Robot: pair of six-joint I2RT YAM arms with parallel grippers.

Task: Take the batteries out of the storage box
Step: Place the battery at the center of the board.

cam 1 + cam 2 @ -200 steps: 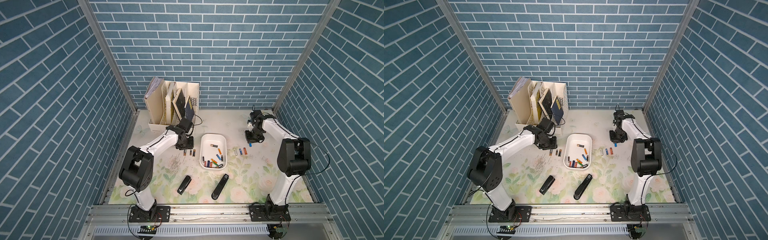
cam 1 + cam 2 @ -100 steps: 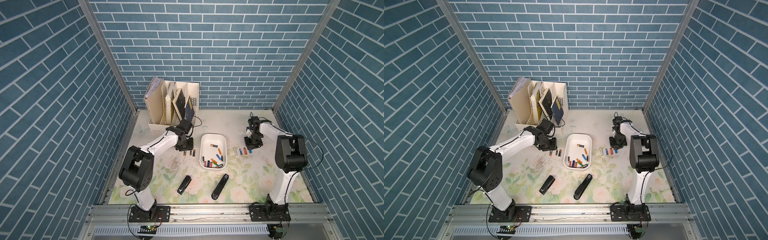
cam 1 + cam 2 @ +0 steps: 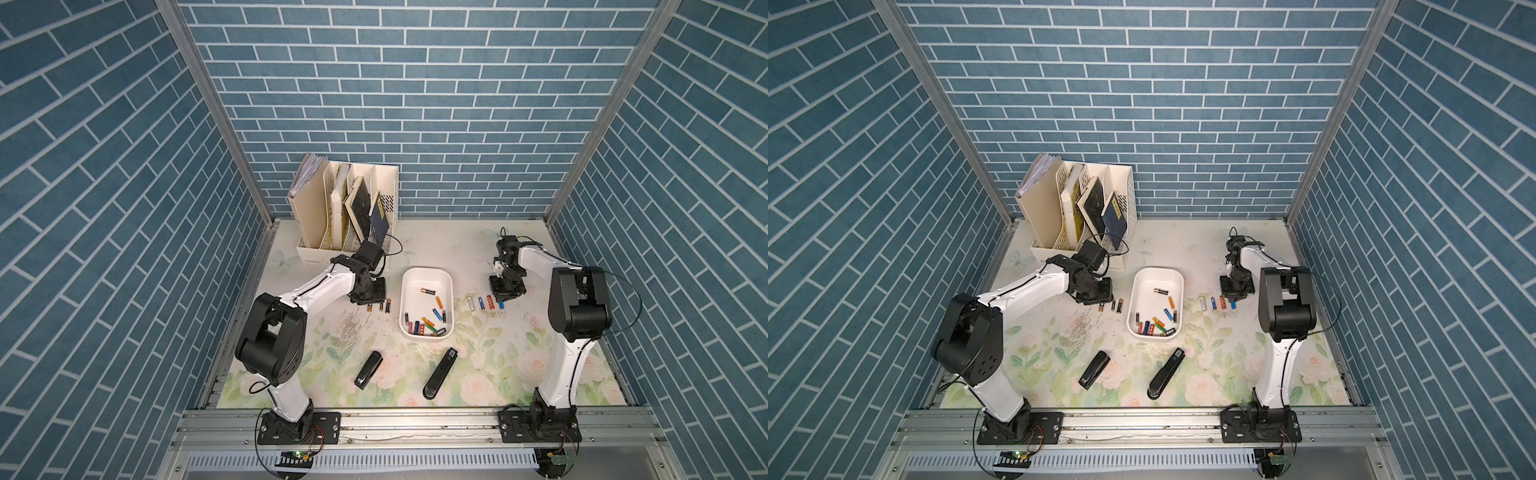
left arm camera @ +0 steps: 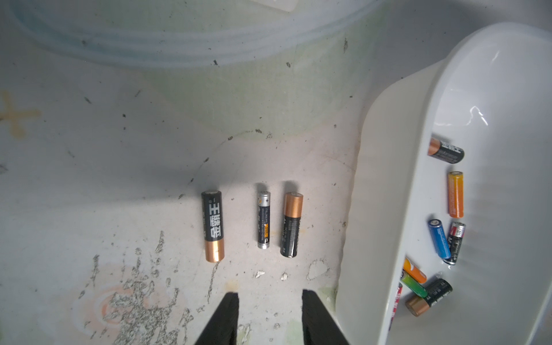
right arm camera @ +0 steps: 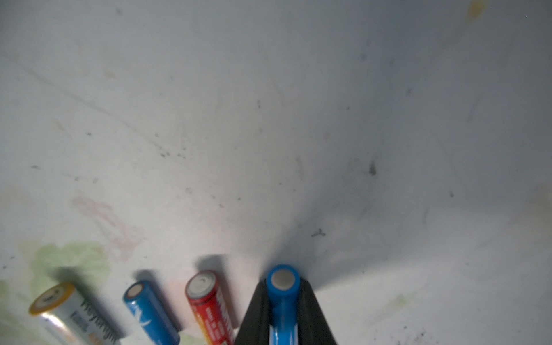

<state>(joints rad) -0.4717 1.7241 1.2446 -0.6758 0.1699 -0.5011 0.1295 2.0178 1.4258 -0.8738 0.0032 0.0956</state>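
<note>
Both top views: bright, even overhead light, sharp focus. Brick walls (image 3: 124, 208) splay outward toward the edges.

Left wrist view: a broad soft shadow covers part of the table (image 4: 119, 149). Glare streak on the storage box (image 4: 478, 116) wall. Batteries (image 4: 263, 219) crisp, with short shadows.

Right wrist view: soft throughout. Blue battery (image 5: 282, 286) and its neighbours blurred, a dark shadow fanning behind it.
</note>
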